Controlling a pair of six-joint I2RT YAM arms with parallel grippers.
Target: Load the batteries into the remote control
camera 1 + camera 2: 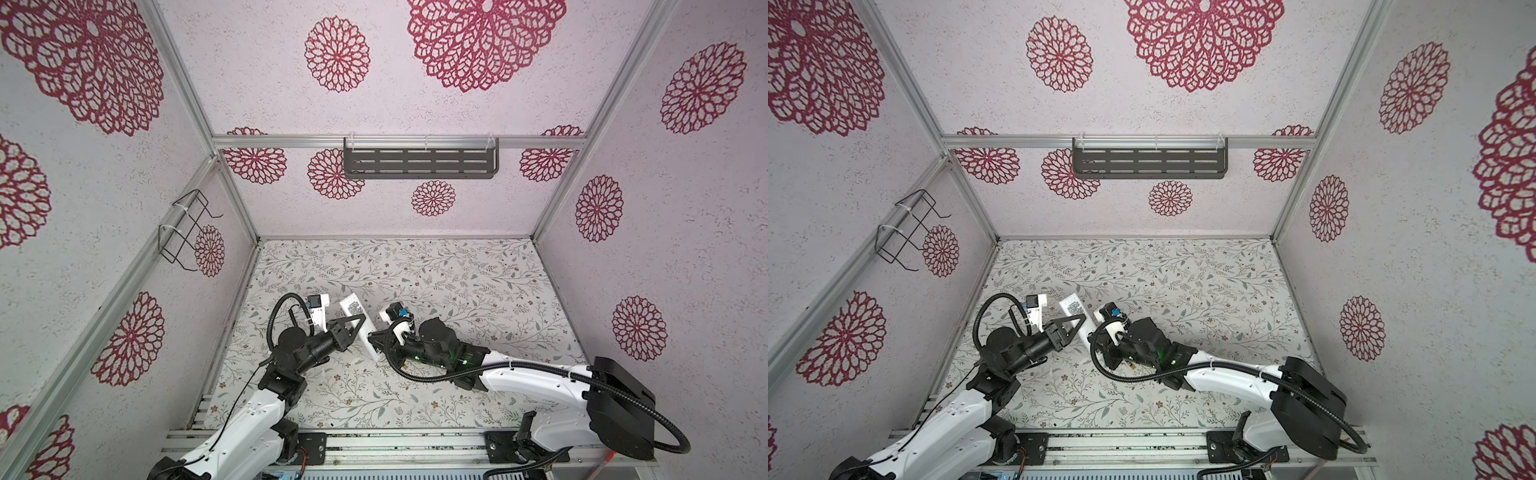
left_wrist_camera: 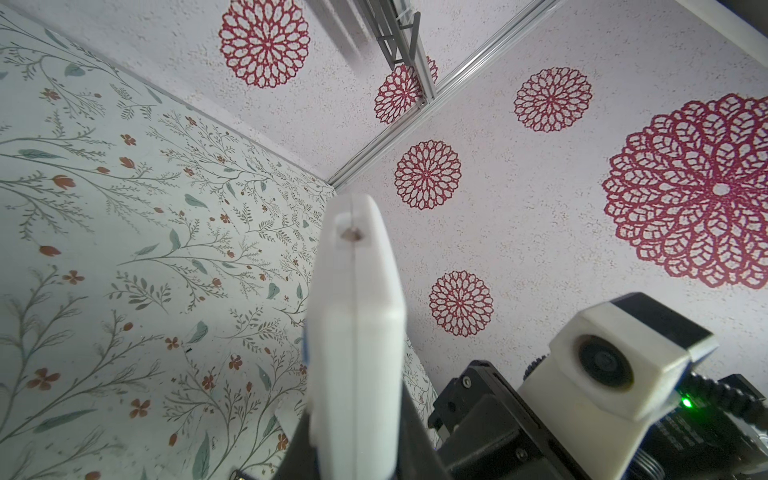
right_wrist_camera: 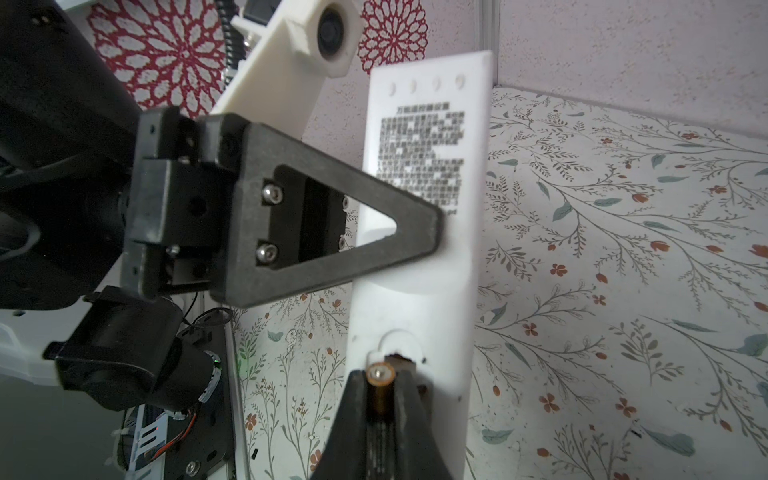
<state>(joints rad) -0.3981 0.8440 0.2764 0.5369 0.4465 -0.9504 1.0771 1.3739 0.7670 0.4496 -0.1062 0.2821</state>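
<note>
1. Remote control (image 1: 353, 306) (image 1: 1073, 308) is up off the flowered table (image 1: 457, 291), tilted, with the left claw (image 1: 360, 322) clamped on it at about mid-length.
2. That left claw is closed on the two broad faces of the remote control. One black triangular finger (image 3: 353, 232) lies flat across the plain back, just beside the printed sticker (image 3: 419, 153), on the side nearer the right claw.
3. The sticker end pokes out past the left claw, away from the right claw. The other end reaches right up to the right claw.
4. The right claw (image 3: 380, 415) is closed on one battery (image 3: 379, 388), pinched between its two dark fingers. The battery lies lengthwise along the claw, with its gold band and metal tip pointing out ahead.
5. The battery's tip sits right at the notched opening (image 3: 399, 345) in the back of the remote control. I cannot tell whether it is touching.
6. From the left wrist, the remote's narrow seamed edge (image 2: 357, 332) runs straight out ahead of the left claw.
7. A small white flat piece (image 2: 288, 409) lies on the table close beside that claw, partly hidden behind the remote control.
</note>
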